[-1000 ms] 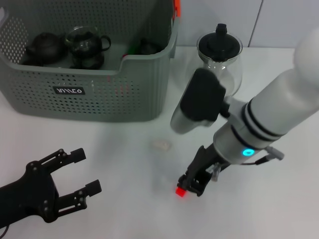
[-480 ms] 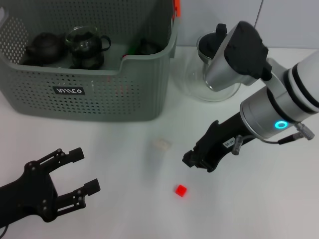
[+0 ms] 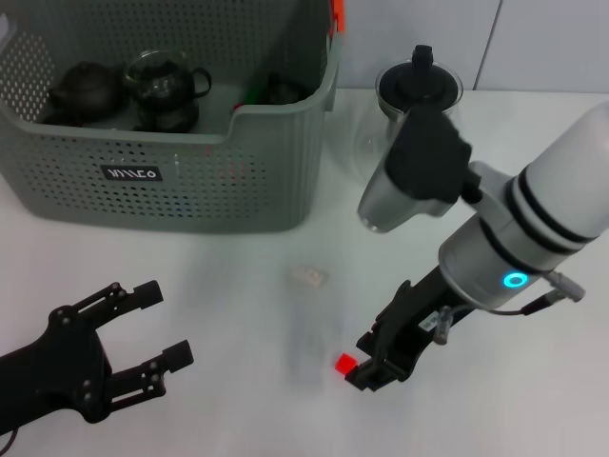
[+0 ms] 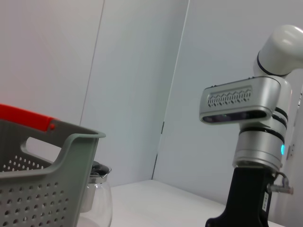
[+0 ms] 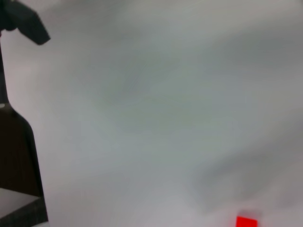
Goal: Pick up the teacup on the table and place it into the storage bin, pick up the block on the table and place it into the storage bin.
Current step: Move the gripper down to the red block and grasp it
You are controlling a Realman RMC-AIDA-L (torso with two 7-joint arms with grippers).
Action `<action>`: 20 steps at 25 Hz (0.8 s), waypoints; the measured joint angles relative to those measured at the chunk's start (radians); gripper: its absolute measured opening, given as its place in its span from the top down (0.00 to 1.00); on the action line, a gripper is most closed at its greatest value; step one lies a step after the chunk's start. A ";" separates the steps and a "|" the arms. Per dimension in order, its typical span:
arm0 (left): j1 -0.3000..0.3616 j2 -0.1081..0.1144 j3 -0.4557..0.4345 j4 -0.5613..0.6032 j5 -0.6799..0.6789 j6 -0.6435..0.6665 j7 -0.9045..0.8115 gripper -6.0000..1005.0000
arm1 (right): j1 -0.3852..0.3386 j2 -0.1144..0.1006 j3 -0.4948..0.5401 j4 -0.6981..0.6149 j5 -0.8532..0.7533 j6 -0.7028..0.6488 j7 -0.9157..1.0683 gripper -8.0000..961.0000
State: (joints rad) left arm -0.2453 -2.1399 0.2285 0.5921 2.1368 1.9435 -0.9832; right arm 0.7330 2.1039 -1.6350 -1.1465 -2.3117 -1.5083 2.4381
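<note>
Reaching down toward the table's [image 3: 238, 400] near edge, the right gripper [image 3: 374, 367] hangs just beside the small red block [image 3: 343, 363], though whether its black fingers are parted or closed cannot be told. The left gripper [image 3: 157, 328] rests at the near left corner with its fingers spread wide and nothing between them. The storage bin [image 3: 143, 176] stands at the far left, dark teapots [image 3: 86, 88] inside, and a glass teapot [image 3: 417, 100] stands just beside its right wall.

Small red block [image 3: 343, 363] lies on table; grey-green perforated storage bin [image 3: 190, 181] upright behind
</note>
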 joint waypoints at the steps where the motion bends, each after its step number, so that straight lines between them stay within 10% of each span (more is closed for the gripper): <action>1: 0.000 0.000 0.000 0.000 0.000 0.000 0.000 0.18 | 0.001 0.001 -0.014 0.001 0.000 0.006 0.002 0.60; 20: 0.000 0.000 0.000 0.000 0.000 0.000 0.000 0.18 | 0.043 0.003 -0.167 0.122 -0.003 0.205 0.060 0.52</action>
State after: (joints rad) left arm -0.2457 -2.1399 0.2286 0.5921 2.1368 1.9435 -0.9832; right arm 0.7764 2.1066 -1.8020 -1.0249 -2.3149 -1.3035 2.4982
